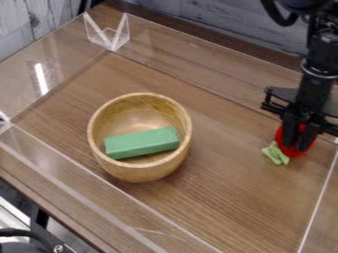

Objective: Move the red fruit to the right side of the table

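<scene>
The red fruit [294, 144] lies on the table [211, 203] near its right wall, its green leafy end [274, 153] pointing to the lower left. My gripper [299, 132] points straight down right over the fruit, with its dark fingers close on either side of the fruit's top. The red shows between and below the fingertips. The view is too small to show whether the fingers press on the fruit or stand just off it.
A round light wooden bowl [138, 134] holding a green rectangular block [141, 143] stands left of centre. Low clear plastic walls [317, 212] border the tabletop, the right one close beside the gripper. A clear bracket [107, 32] sits at the far corner.
</scene>
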